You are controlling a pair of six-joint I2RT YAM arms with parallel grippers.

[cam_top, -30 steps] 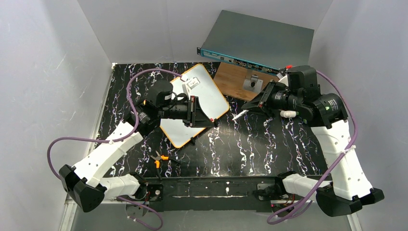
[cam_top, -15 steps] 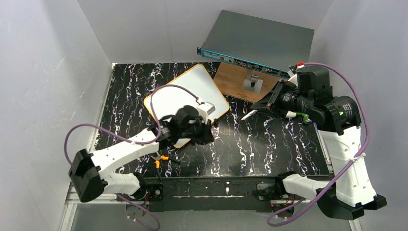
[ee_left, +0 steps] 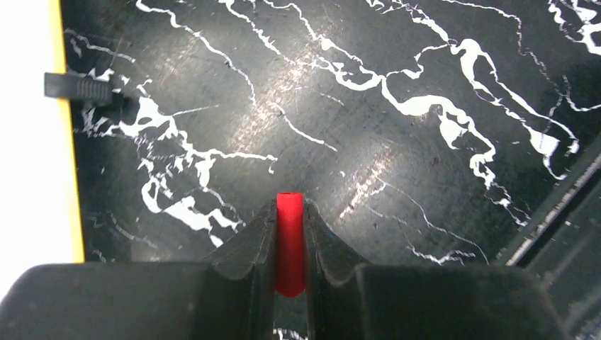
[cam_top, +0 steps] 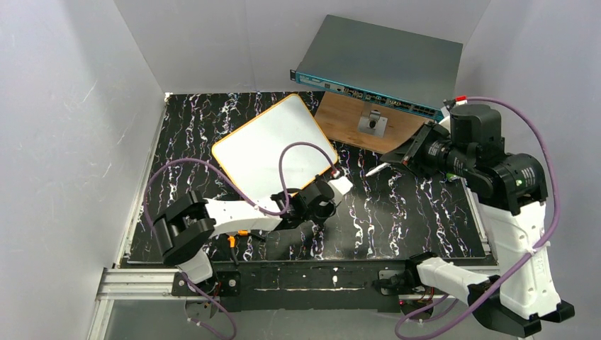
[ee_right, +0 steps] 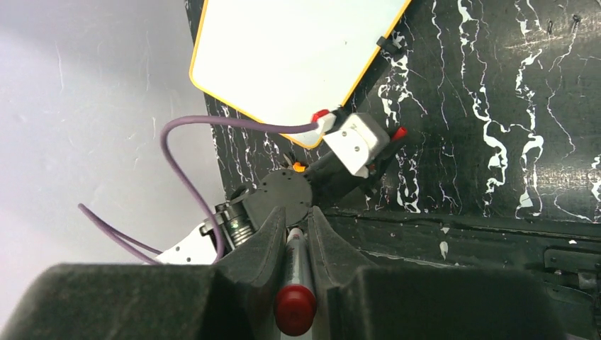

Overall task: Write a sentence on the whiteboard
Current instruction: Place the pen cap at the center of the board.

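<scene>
The whiteboard (cam_top: 266, 145) lies tilted on the black marbled table, its white face blank; no sentence is in view. Its orange rim (ee_left: 68, 163) and a black clip foot (ee_left: 78, 86) show in the left wrist view, and the board (ee_right: 290, 57) fills the top of the right wrist view. My left gripper (cam_top: 349, 188) hangs low over the table beside the board's right corner, shut on a red marker cap (ee_left: 289, 244). My right gripper (cam_top: 404, 157) is shut on a marker (ee_right: 298, 283), whose tip (cam_top: 370, 171) points at the board from the right, apart from it.
A brown wooden board (cam_top: 354, 117) carrying a metal clip (cam_top: 373, 124) lies at the back right, under a leaning rack unit (cam_top: 383, 67). Orange-handled pliers (cam_top: 234, 235) rest near the front left. The left arm's purple cable (cam_top: 283, 159) arcs over the whiteboard.
The left arm has swung off the whiteboard, down and right to the table at the board's right corner. The right arm has drawn back to the right with the marker.
</scene>
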